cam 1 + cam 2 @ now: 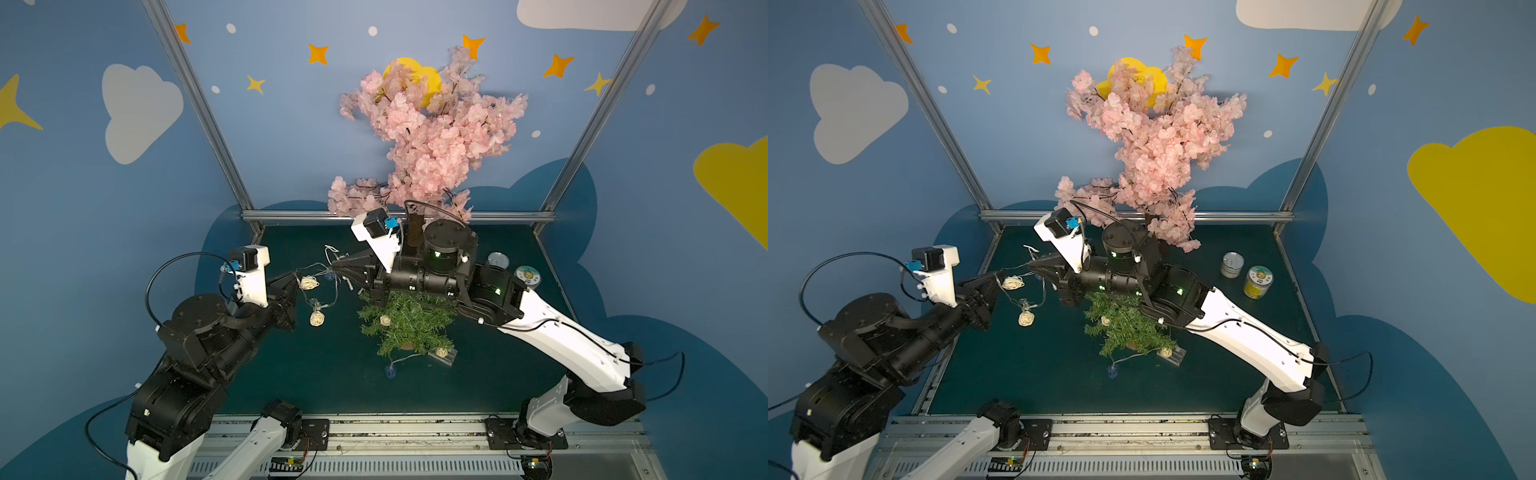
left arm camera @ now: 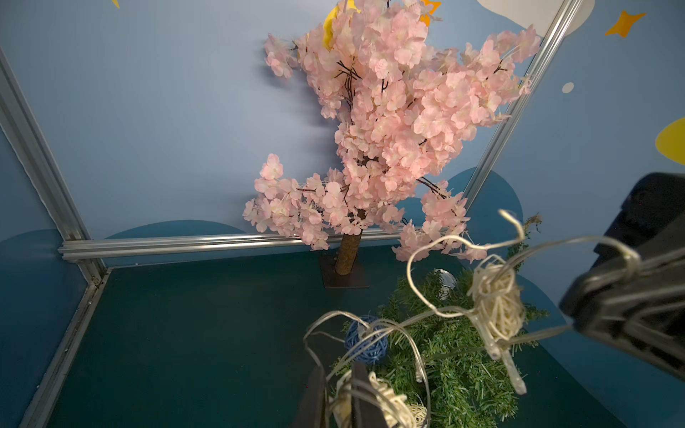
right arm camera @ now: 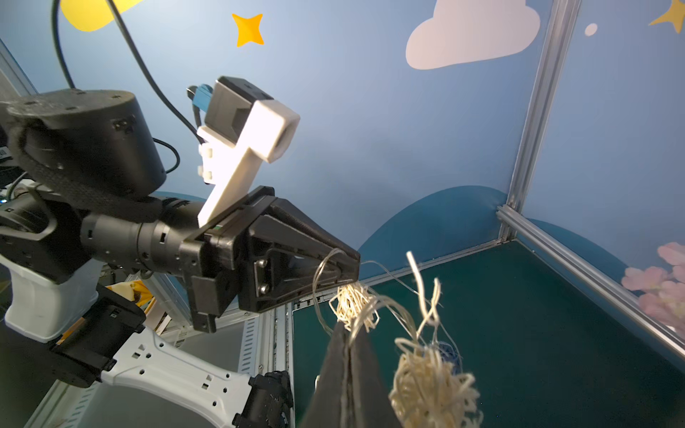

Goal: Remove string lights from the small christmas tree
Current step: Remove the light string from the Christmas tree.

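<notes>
Top views: the string lights (image 1: 317, 319) are held as a slack span between both grippers, at ten o'clock from the small christmas tree (image 1: 409, 326). The left gripper (image 1: 296, 277) is nearly closed on the wire beside a cream ball (image 1: 308, 283). The right gripper (image 1: 334, 269) is fully closed on the same wire. More balls are lodged in the branches. A blue ball (image 1: 390, 371) lies at the tree's six o'clock and the clear box (image 1: 446, 358) at its five o'clock, so the strand is judged only partly freed. The crown is covered by the right arm (image 1: 440, 266), and the wire's path through the needles cannot be traced. Left wrist view: a cream ball hangs beside the fingertips and wire is pinched between the fingers (image 2: 315, 400), which are cut off by the frame edge. Right wrist view: wire is seen entering the seam of the closed pads (image 3: 331, 381). How many strands are caught cannot be told. Risk: if the span is pulled while loops are snagged, the light tree could be dragged or tipped. The box could also be jammed under a branch, or the wire could be slipped from the looser left grip.
</notes>
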Robot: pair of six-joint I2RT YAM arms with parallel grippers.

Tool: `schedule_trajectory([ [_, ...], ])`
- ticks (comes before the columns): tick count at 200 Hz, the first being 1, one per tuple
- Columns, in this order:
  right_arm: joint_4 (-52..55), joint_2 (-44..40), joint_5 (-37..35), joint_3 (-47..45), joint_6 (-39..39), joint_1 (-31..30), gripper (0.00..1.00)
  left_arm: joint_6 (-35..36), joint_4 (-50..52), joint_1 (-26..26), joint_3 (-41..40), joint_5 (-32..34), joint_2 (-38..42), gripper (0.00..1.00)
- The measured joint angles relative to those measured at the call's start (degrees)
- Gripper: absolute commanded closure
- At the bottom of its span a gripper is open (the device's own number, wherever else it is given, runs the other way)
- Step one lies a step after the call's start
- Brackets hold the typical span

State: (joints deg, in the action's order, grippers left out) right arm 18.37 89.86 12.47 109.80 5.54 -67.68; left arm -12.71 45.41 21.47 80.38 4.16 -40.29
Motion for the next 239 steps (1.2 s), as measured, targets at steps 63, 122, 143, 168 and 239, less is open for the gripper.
schedule_trajectory([
  [63,3.82,0.42,-0.07,5.07,-1.46,-0.02,1.00,-0.83,-1.70,0.00,-0.92,-1.29,-1.29,0.84],
  [122,4.46,-0.85,-0.57,4.17,-1.55,-0.02,1.00,-1.57,-2.23,0.00,-1.11,-2.56,-1.29,0.84],
  [143,5.42,-2.73,-1.11,1.97,-1.53,-0.02,1.00,-2.01,-2.23,0.00,-1.11,-3.98,-1.29,0.78],
  [168,6.27,-7.06,-2.03,-1.88,-1.42,-0.04,1.00,-3.43,-2.25,0.00,-1.14,-7.37,-1.27,0.41],
  [239,9.68,-26.10,-8.59,-10.54,0.07,-0.04,1.00,-6.03,-2.29,0.00,-4.24,-13.73,-0.57,0.01],
])
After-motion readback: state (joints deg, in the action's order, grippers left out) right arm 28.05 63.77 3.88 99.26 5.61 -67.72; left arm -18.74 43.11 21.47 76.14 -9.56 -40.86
